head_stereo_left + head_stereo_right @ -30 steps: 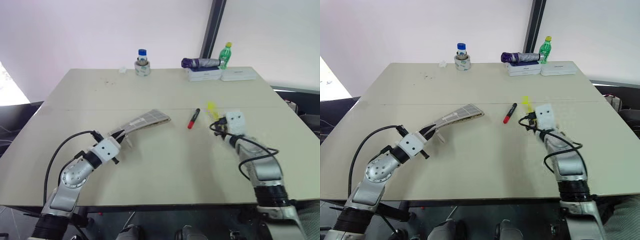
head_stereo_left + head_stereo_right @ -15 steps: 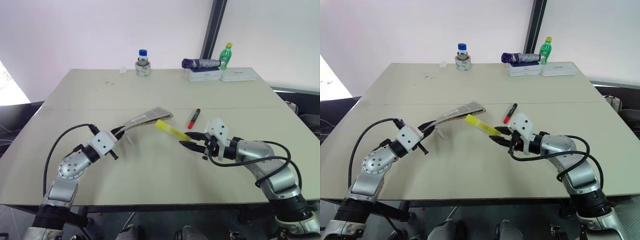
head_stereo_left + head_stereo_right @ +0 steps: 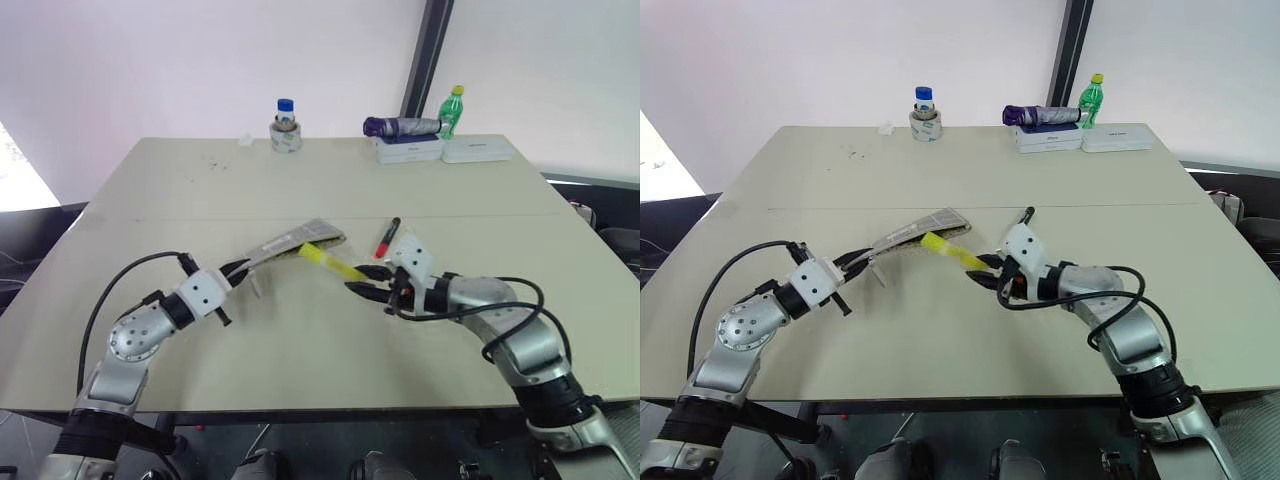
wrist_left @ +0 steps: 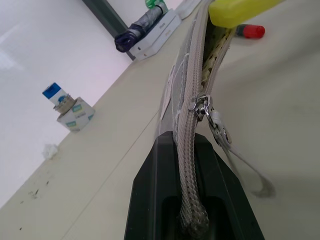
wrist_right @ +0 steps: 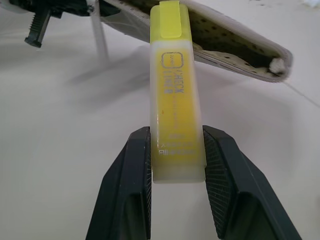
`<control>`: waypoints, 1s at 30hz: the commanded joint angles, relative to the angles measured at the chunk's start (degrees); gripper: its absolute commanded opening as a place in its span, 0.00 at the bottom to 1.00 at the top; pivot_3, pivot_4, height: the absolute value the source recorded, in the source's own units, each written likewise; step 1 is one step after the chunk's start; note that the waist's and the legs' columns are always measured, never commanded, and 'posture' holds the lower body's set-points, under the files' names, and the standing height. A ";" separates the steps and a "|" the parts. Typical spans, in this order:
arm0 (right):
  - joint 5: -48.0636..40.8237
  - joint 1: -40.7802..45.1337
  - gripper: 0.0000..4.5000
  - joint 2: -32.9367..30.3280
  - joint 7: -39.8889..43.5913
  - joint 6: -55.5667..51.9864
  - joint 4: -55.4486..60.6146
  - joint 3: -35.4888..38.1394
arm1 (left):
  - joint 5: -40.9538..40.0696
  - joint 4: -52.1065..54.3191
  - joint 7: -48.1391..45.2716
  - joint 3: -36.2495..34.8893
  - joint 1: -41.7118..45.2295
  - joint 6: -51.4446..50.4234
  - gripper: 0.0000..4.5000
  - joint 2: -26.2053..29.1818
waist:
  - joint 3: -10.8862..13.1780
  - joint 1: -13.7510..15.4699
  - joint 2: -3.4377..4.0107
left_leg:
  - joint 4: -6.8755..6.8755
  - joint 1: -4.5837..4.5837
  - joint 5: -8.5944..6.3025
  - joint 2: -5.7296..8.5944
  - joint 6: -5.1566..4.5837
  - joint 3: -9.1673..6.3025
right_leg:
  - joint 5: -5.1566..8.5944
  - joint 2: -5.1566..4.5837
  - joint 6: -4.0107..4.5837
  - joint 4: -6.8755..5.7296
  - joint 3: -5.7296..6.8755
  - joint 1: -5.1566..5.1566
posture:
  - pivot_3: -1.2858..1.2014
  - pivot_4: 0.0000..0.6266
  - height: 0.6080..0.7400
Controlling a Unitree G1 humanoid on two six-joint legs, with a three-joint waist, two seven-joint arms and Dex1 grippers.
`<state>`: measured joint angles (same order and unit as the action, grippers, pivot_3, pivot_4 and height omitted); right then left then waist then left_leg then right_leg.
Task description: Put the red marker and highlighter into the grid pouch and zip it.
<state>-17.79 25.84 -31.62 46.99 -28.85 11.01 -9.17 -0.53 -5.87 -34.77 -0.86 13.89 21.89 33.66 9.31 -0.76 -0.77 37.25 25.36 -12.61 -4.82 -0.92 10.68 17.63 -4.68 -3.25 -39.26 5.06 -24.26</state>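
Note:
The grid pouch (image 3: 296, 239) is held up off the table by one end, with my left gripper (image 3: 240, 268) shut on its zipper edge (image 4: 192, 75). The zipper is open along the pouch's top. My right gripper (image 3: 362, 279) is shut on the yellow highlighter (image 5: 174, 100), gripping it near one end. The highlighter (image 3: 325, 260) points toward the pouch, and its far end reaches the open mouth; I cannot tell whether it is inside. The red marker (image 3: 387, 238) lies on the table just behind the right gripper.
At the table's (image 3: 200, 190) far edge stand a blue-capped jar on a tape roll (image 3: 285, 127), a green bottle (image 3: 453, 108) and a folded umbrella (image 3: 402, 126) on white boxes (image 3: 410, 150). Cables trail from both wrists.
My right gripper has swung left and toward the front with the highlighter, turning it to point at the pouch's open mouth. The left gripper has kept the pouch in about the same place.

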 commanded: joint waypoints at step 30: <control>34.71 15.69 0.19 0.57 -3.04 23.79 -5.55 -21.17 | -0.07 4.56 -5.87 4.76 2.56 4.34 0.00 2.06 | 0.00 -0.06 0.01 | 0.01 0.03 0.20 0.00 0.35 0.14 | 0.01 -0.02 -0.01 -0.02 0.00 -0.09 | 0.52 0.24 0.98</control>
<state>15.39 39.76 -31.59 44.61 -10.19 4.88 -29.24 2.99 -5.31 -40.04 3.88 15.88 27.18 36.37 9.31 -0.82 -0.76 37.26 25.39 -12.40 -4.82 -0.57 10.82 17.64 -4.69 -3.26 -39.28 5.07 -24.35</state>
